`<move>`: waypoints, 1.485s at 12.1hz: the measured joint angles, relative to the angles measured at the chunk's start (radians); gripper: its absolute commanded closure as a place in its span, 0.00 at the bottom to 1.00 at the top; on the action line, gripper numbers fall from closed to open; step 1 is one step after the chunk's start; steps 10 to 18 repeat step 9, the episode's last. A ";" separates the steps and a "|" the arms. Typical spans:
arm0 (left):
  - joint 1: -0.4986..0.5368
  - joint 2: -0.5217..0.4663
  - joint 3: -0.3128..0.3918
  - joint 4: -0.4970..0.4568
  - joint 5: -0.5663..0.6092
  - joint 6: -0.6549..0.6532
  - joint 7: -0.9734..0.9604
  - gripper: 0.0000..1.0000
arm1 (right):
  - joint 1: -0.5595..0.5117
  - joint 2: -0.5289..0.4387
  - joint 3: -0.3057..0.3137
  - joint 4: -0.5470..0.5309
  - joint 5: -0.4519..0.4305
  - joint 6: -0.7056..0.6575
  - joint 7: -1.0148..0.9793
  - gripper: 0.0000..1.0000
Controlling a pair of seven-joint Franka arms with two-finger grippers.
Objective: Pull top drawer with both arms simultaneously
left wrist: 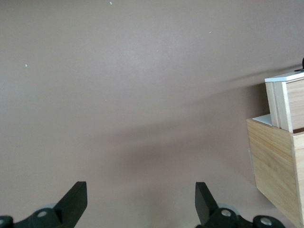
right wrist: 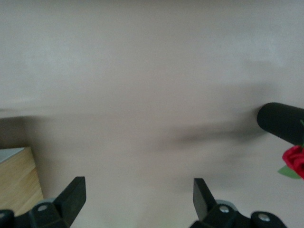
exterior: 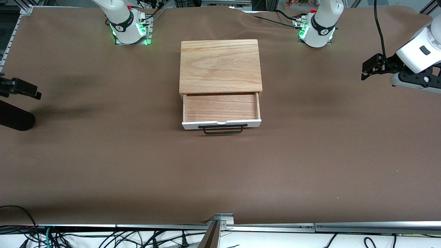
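Top drawer (exterior: 221, 109) of wooden cabinet (exterior: 220, 65) at mid-table: pulled well out, wood floor showing, black handle (exterior: 224, 128) facing the front camera. Left gripper (left wrist: 140, 202) and right gripper (right wrist: 138, 199) both spread wide, empty, over bare table (exterior: 103, 165) at their own ends. Pull looks done; arms still moving. Next: probably nothing but confirming the opening.

Brown-covered worktop in a lab

A plain brown cloth (exterior: 103, 165) covers the whole worktop, lying slightly wrinkled near the edge farthest from the front camera. Aluminium rails (exterior: 310, 227) frame the edge nearest that camera, with black cables (exterior: 103, 239) tangled on a white floor below. Soft shadows fall across the cloth.
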 measured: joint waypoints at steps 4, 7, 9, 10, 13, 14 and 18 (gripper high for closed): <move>0.003 0.025 0.008 0.018 0.000 -0.069 -0.073 0.00 | -0.005 -0.040 0.037 -0.084 -0.011 0.015 0.067 0.00; 0.003 0.064 0.002 0.091 0.000 -0.115 -0.131 0.00 | -0.012 -0.016 0.037 -0.083 -0.018 0.033 0.067 0.00; 0.005 0.070 0.003 0.100 0.000 -0.124 -0.138 0.00 | -0.012 -0.012 0.038 -0.083 -0.024 0.037 0.067 0.00; 0.005 0.070 0.003 0.100 0.000 -0.124 -0.138 0.00 | -0.012 -0.012 0.038 -0.083 -0.024 0.037 0.067 0.00; 0.005 0.070 0.003 0.100 0.000 -0.124 -0.138 0.00 | -0.012 -0.012 0.038 -0.083 -0.024 0.037 0.067 0.00; 0.005 0.070 0.003 0.100 0.000 -0.124 -0.138 0.00 | -0.012 -0.012 0.038 -0.083 -0.024 0.037 0.067 0.00; 0.005 0.070 0.003 0.100 0.000 -0.124 -0.138 0.00 | -0.012 -0.012 0.038 -0.083 -0.024 0.037 0.067 0.00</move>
